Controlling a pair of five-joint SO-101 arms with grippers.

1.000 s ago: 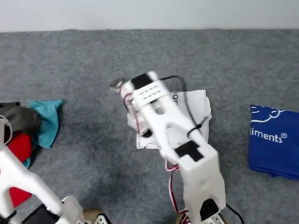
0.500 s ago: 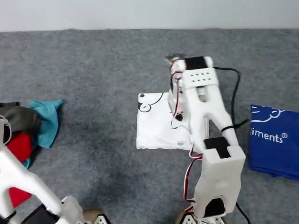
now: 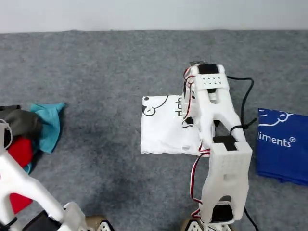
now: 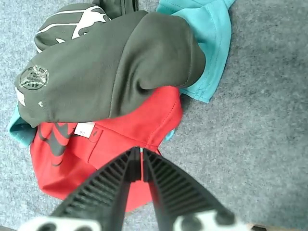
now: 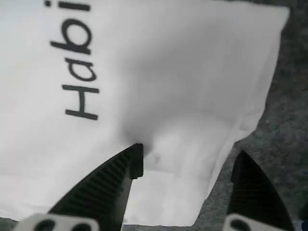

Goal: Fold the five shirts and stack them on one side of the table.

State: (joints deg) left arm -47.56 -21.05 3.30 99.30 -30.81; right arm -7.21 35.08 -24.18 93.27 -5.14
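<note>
Nearest the arm bases, the left gripper [image 4: 141,153] is seen clenched, jaws pressed together with nothing between them, hung over the crumpled red cotton shirt [image 4: 120,139]. That shirt is heaped at the left side of the grey felt-covered table [image 3: 96,62], with a dark olive shirt bearing pale prints [image 4: 110,72] bunched on top of it and a teal shirt [image 4: 207,29] tucked beneath both. Farther in, at the table's middle, a folded white shirt with black print [image 3: 163,127] is laid flat. The right gripper [image 5: 188,154] is held released above its right edge: one fingertip is set over the fabric, the other over the grey cover just beside it. A folded royal-blue shirt with white print [image 3: 281,144] is placed at the right side, apart from the white one.
</note>
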